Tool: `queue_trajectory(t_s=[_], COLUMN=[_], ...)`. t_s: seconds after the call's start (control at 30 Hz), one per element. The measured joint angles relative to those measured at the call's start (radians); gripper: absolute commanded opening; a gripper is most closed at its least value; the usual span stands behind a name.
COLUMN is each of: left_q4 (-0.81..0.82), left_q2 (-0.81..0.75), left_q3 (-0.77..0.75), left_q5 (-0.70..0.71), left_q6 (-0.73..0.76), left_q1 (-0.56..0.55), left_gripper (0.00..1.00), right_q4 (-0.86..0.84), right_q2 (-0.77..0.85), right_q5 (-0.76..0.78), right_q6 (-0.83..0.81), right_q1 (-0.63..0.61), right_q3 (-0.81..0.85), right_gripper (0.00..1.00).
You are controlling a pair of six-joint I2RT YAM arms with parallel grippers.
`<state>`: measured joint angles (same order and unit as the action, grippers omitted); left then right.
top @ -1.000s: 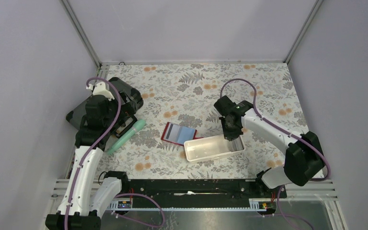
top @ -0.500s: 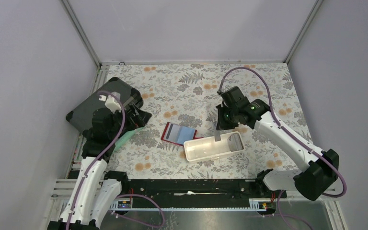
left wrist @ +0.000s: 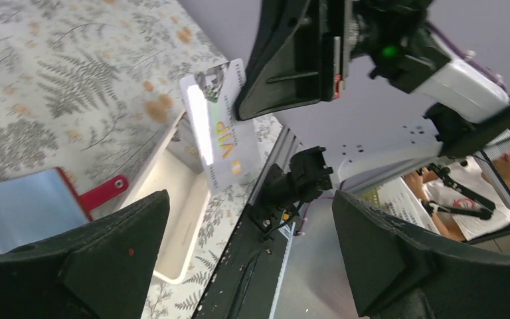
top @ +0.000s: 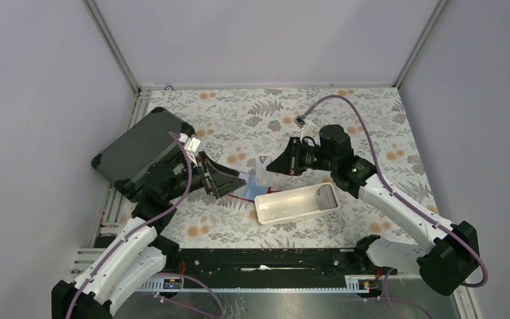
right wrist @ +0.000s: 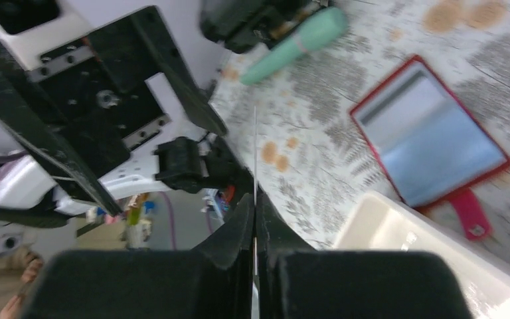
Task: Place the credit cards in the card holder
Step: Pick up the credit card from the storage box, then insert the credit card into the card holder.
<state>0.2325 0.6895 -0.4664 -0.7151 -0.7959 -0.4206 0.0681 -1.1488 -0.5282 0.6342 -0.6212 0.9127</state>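
Note:
The card holder [right wrist: 431, 133] is a red wallet lying open on the floral table, with a light blue credit card showing in its face [left wrist: 23, 209]. In the top view my left gripper [top: 234, 185] hangs open over it and hides most of it; only a red edge [top: 247, 197] and part of the light blue face show. My right gripper [top: 270, 166] is shut on a pale credit card [left wrist: 216, 126] marked VIP, held upright on edge in the air just right of the wallet. In the right wrist view that card [right wrist: 255, 149] appears edge-on between the fingertips [right wrist: 242, 219].
A long white tray [top: 297, 203] lies just right of the wallet, under the held card. A big dark grey case [top: 139, 149] sits at the left edge. A teal stick [right wrist: 295, 43] lies beyond the wallet. The two grippers face each other closely.
My right gripper rose from the white tray with the card and swung left toward the wallet. My left arm swung right from the grey case to above the wallet, jaws staying open.

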Motion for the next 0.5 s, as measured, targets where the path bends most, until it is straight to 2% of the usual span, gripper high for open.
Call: queue_trajectory(t_s=[0.07, 0.1, 0.17, 0.27, 0.37, 0.5], left_q4=[0.055, 0.082, 0.125, 0.203, 0.286, 0.368], left_q2=[0.003, 0.007, 0.018, 0.058, 0.093, 0.119], left_q3=[0.002, 0.002, 0.002, 0.003, 0.015, 0.028], left_q5=[-0.023, -0.033, -0.046, -0.073, -0.093, -0.102], left_q6=[-0.025, -0.038, -0.062, -0.113, -0.162, -0.214], left_q1=[-0.013, -0.018, -0.027, -0.045, -0.067, -0.086], left_gripper=[0.99, 0.95, 0.76, 0.60, 0.56, 0.42], right_q4=[-0.093, -0.138, -0.212, -0.302, -0.361, -0.396], right_q2=[0.000, 0.000, 0.000, 0.000, -0.002, -0.016], right_q5=[-0.062, -0.094, -0.148, -0.209, -0.267, -0.309], right_q6=[0.038, 0.056, 0.083, 0.109, 0.126, 0.134], right_q1=[0.000, 0.000, 0.000, 0.000, 0.000, 0.000], right_q3=[-0.024, -0.032, -0.039, -0.041, -0.041, -0.042], right_gripper=[0.00, 0.00, 0.00, 0.00, 0.00, 0.00])
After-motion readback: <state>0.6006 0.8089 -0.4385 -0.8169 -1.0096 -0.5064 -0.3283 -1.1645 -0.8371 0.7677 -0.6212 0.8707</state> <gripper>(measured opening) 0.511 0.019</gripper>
